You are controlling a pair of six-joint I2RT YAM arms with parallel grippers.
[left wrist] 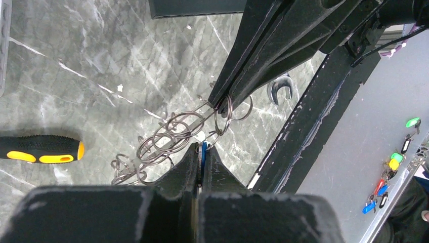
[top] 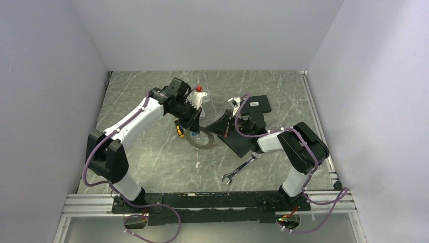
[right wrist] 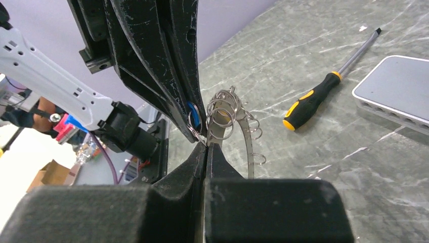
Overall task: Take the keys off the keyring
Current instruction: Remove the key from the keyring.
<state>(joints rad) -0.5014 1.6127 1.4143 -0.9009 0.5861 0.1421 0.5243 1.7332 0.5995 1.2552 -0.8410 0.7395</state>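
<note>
L hand [left wrist: 201,148] clenched on small blue plastic tag [left wrist: 203,153], R hand [right wrist: 207,145] clenched on grey wire loop [right wrist: 220,117] of thin grey metal keyring [top: 200,140], rimmed w/ small grey split rings [left wrist: 169,132], mid grey marbled worktop [top: 152,152] just beside black-yellow screwdriver [top: 179,130].

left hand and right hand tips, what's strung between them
A small split ring linked to the blue tag bridges the left hand and right hand, with no bare gap. The left wrist view shows it best.
</note>
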